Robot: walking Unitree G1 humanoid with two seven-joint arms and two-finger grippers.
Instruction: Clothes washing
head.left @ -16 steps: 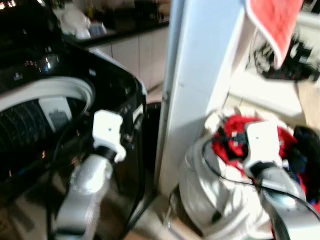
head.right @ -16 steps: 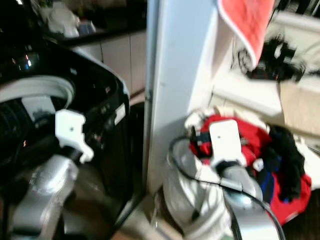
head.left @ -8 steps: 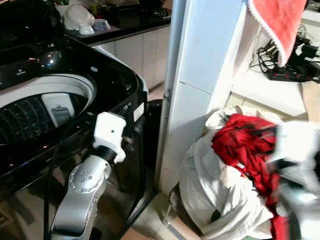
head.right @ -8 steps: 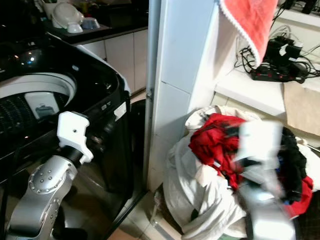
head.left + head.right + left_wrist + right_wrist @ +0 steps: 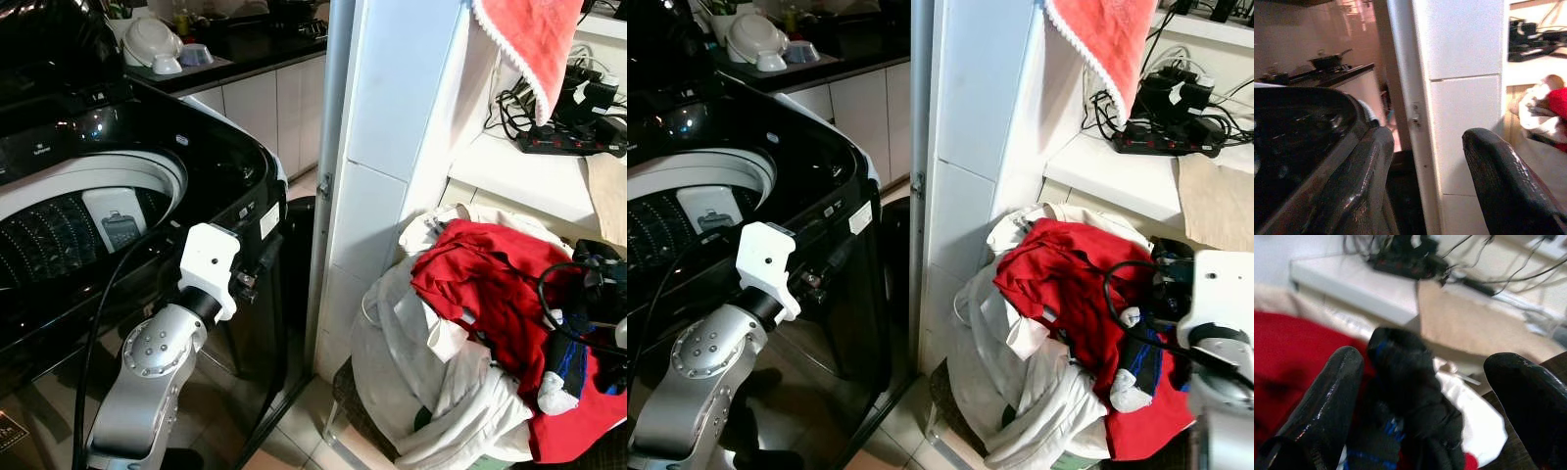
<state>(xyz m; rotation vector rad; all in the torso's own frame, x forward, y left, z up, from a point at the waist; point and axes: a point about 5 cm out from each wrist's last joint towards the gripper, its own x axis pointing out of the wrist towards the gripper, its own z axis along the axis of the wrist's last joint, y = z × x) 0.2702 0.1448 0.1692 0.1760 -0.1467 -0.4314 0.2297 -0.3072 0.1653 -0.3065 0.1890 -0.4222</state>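
Note:
A black top-loading washing machine (image 5: 225, 166) stands at the left with its drum (image 5: 59, 220) uncovered. At the right lies a laundry heap: a red garment (image 5: 480, 284) on top, white clothes (image 5: 411, 362) below, and a black and blue garment (image 5: 1410, 382) at the far side. My right gripper (image 5: 1422, 357) is open and hovers just over that black garment, fingers either side of it. My left gripper (image 5: 1427, 137) is open and empty, held by the washer's front corner and pointing at the white pillar.
A white tiled pillar (image 5: 392, 147) separates the washer from the laundry heap. A red-orange towel (image 5: 534, 49) hangs above the heap. A power strip with cables (image 5: 573, 137) sits on a white shelf behind. Bowls (image 5: 157, 44) stand on a dark counter beyond the washer.
My right arm has swung from above the red garment to the right, over the black garment. The left arm has stayed by the washer. The blur has cleared.

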